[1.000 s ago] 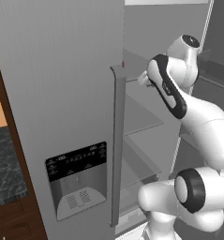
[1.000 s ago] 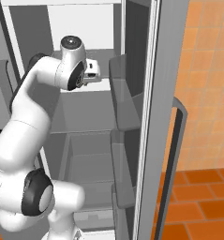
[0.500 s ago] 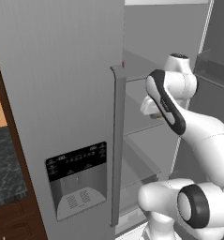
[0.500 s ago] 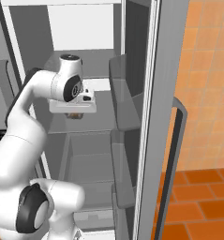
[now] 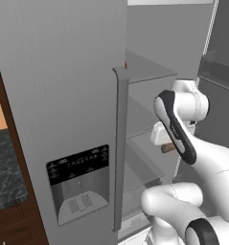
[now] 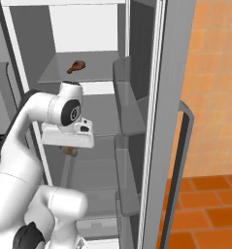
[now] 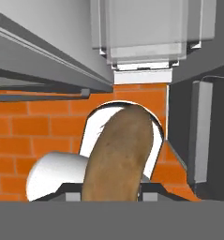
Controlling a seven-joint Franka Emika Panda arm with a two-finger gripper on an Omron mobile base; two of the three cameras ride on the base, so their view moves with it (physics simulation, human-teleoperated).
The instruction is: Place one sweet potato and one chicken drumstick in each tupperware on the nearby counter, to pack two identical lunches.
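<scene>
One sweet potato [image 5: 167, 148] shows in the left base view as a small tan-brown stub poking out beside the white hand [image 5: 162, 139], which sits low in front of the open fridge [image 5: 87, 95], level with a middle shelf [image 5: 143, 140]. The arm bends back on itself here, its dark-striped forearm crossing in front of the hand. At the left edge, a strip of the dark marbled bench [image 5: 5, 167] sits over brown drawers.

In the right base view the hand [image 6: 69, 146] points downward in the fridge opening, and a bit of the sweet potato [image 6: 70, 151] hangs just beneath the pale block of the hand. On the upper shelf [image 6: 88, 73], well above the hand, a single chicken drumstick [image 6: 76, 66] lies on its side. The open fridge door [image 6: 156, 121] stands to the right, with orange tiled wall and floor beyond it.

In the hand view the sweet potato [image 7: 115, 154] fills the centre, long and brown, rising from between the finger tips; the hand [image 7: 111, 190] is closed narrow on it. Behind it are orange floor tiles [image 7: 33, 122] and parts of the grey fridge.
</scene>
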